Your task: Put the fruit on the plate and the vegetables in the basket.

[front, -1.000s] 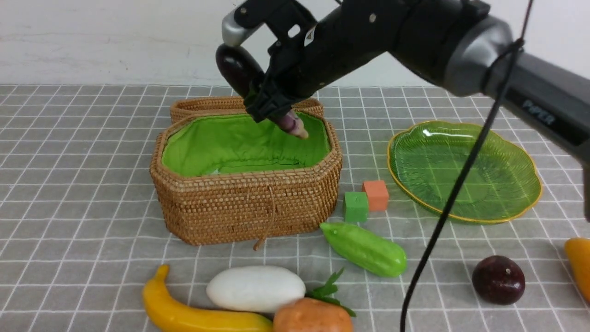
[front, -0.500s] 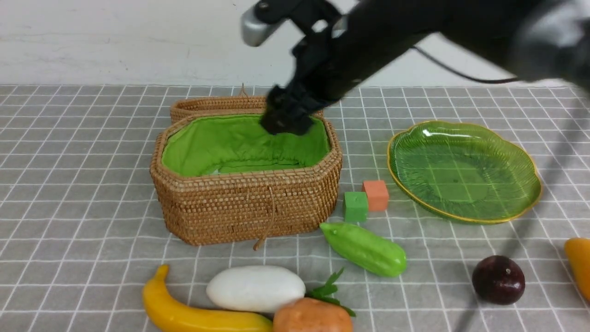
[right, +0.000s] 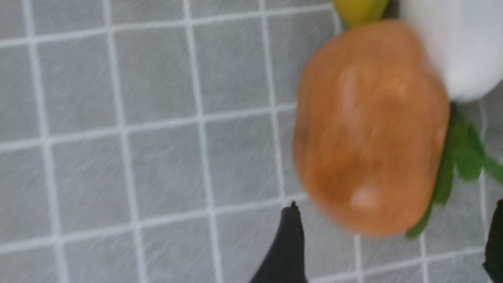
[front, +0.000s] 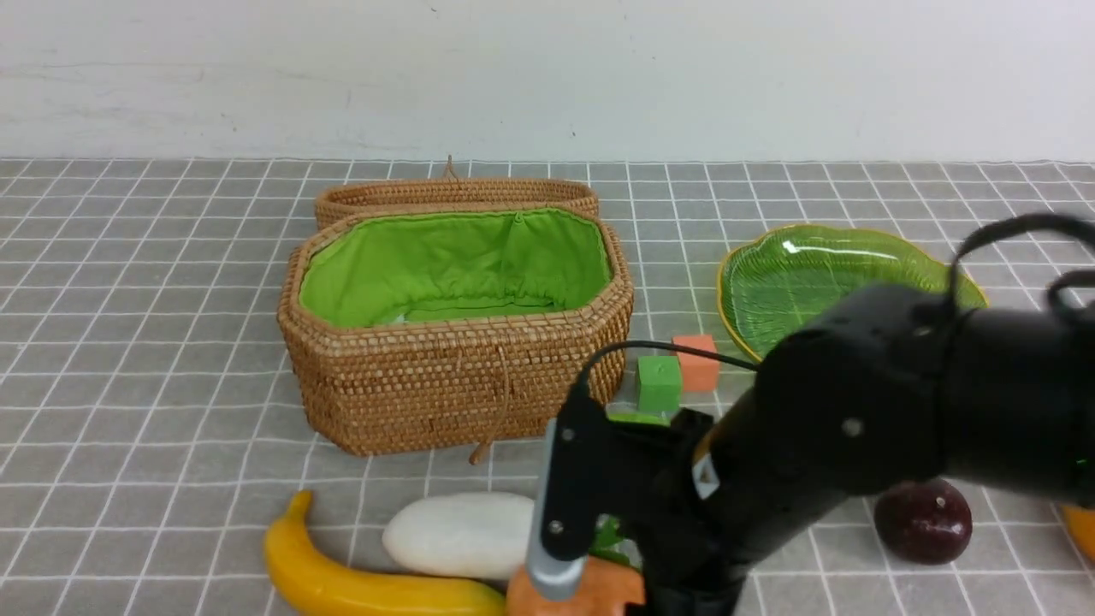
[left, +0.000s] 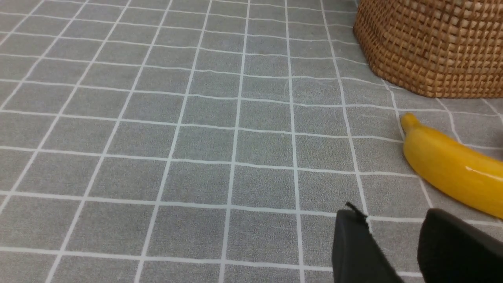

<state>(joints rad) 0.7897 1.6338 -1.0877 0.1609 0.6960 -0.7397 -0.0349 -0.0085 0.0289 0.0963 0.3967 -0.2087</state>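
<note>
The brown woven basket (front: 453,385) with green lining stands open at the centre. The green glass plate (front: 796,265) lies to its right, partly behind my right arm. Near the front edge lie the yellow banana (front: 359,586), the white radish (front: 458,535) and the orange-brown vegetable (front: 612,590). Only a sliver of the green gourd (front: 637,417) shows. The plum (front: 928,526) and the mango (front: 1082,522) lie at the right. My right gripper (right: 393,210) is open just before the orange-brown vegetable (right: 369,125), not touching it. My left gripper (left: 393,214) is open and empty near the banana (left: 452,169).
A small green cube (front: 659,382) and a small orange cube (front: 697,364) sit between basket and plate. The basket's lid (front: 453,192) lies behind it. My right arm (front: 855,428) covers the front right of the grey checked cloth.
My right arm has swung from above the basket down to the front, over the orange-brown vegetable. The dark purple thing it held a second ago is gone from its jaws, which have opened.
</note>
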